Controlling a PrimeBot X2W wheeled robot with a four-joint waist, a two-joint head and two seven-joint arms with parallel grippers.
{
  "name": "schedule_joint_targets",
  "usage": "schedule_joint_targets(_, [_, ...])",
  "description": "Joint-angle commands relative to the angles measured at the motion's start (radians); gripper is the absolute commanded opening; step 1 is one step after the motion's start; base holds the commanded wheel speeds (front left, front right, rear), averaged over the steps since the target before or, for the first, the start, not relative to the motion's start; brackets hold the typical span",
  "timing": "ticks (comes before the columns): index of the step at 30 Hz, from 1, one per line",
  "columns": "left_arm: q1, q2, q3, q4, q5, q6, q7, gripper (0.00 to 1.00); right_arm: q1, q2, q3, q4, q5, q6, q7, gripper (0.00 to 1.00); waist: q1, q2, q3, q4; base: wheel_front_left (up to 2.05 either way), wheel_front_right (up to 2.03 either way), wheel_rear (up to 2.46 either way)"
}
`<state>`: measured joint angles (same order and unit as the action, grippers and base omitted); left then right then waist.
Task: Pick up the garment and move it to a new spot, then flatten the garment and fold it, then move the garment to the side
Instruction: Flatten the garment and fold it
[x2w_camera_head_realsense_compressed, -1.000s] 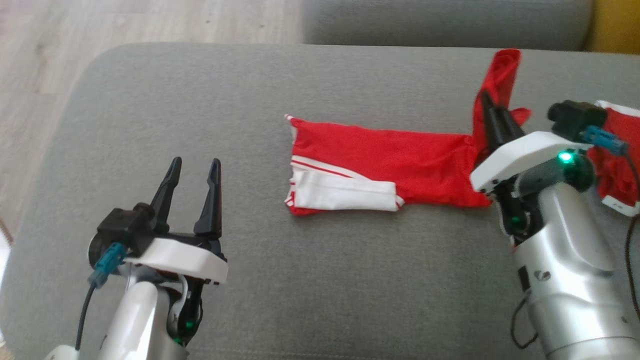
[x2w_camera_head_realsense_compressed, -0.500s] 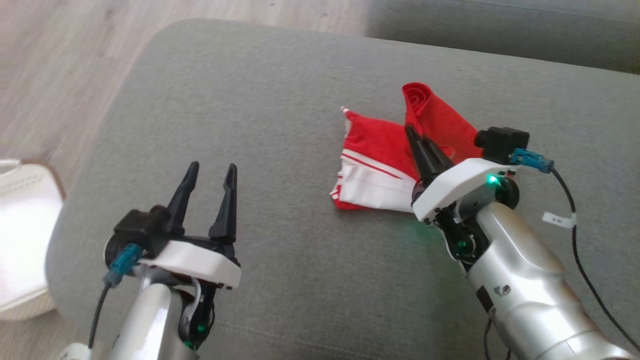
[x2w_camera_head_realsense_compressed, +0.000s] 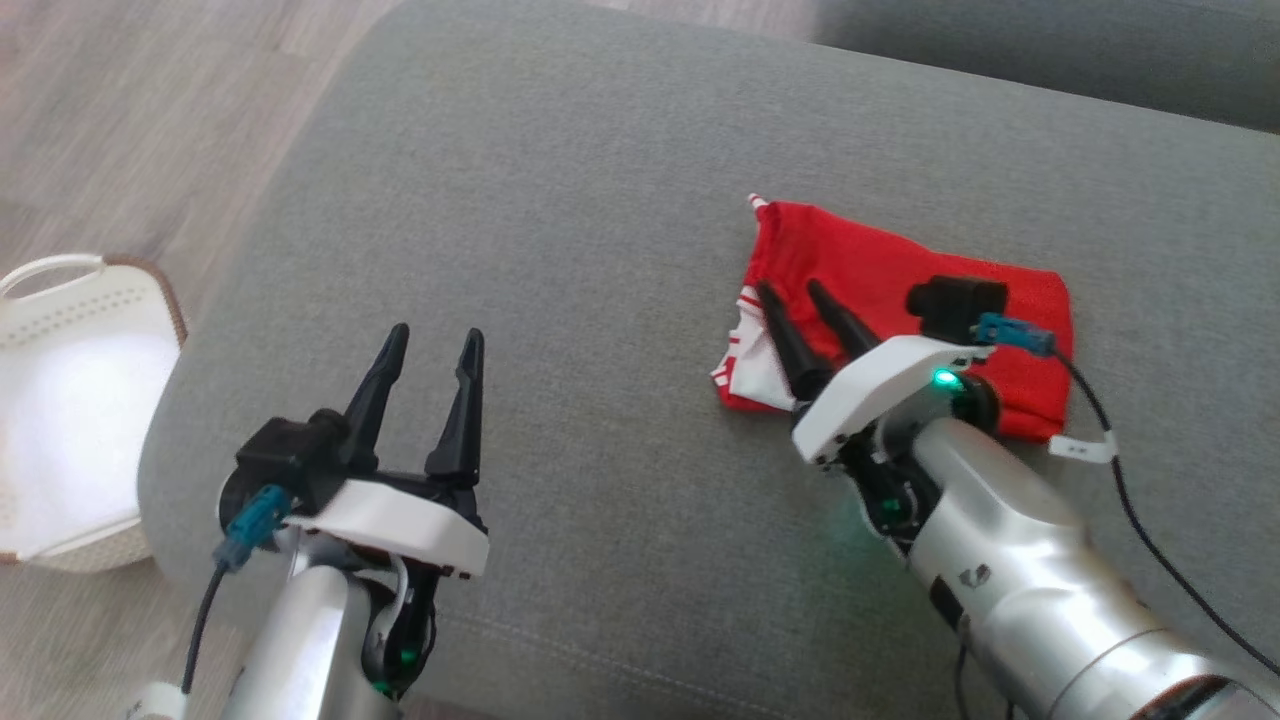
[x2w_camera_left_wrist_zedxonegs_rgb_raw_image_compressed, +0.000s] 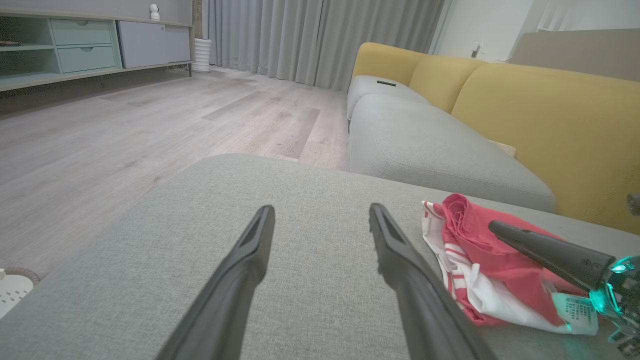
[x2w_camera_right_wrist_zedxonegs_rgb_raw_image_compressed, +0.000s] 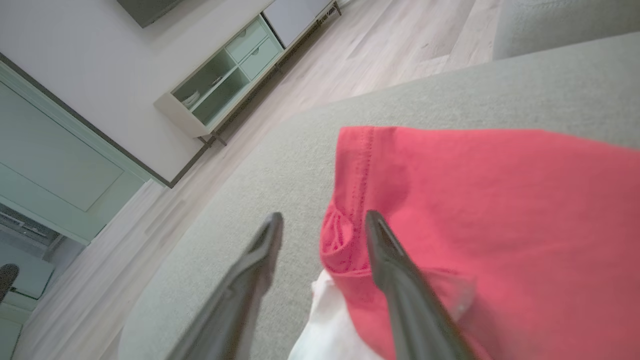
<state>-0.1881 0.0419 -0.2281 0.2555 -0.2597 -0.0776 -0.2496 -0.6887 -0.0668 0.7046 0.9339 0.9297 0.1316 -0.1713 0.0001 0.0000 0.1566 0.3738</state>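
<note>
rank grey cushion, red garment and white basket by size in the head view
1. grey cushion, by far
2. red garment and white basket look about alike; the basket is cut off by the frame edge, so unranked

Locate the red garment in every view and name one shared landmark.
Head view: garment right of centre, by the right gripper.
Left wrist view: garment at lower right.
Right wrist view: garment across the right half.
Shared landmark: the grey cushion beneath it.
</note>
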Motion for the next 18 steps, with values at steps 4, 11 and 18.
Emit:
schedule_joint_targets(4, [-0.043, 0.008, 0.049, -0.028, 0.009, 0.007, -0.012, 1.0, -0.049, 0.017, 0.092, -0.063, 0.076, -0.001, -0.033, 1.0, -0.0001, 0.0, -0.013, -0.039, 0.0, 0.0, 0.0])
schedule_joint_targets(11, [-0.037, 0.008, 0.079, -0.049, 0.018, 0.005, -0.012, 1.0, -0.123, 0.017, 0.125, 0.013, -0.019, -0.001, -0.086, 1.0, -0.0001, 0.0, -0.038, -0.155, 0.0, 0.0, 0.0])
schedule_joint_targets(18, [-0.044, 0.008, 0.104, -0.079, 0.032, 0.004, -0.012, 1.0, -0.108, -0.041, -0.08, -0.018, -0.346, -0.001, -0.09, 1.0, -0.0001, 0.0, -0.04, -0.272, 0.0, 0.0, 0.0])
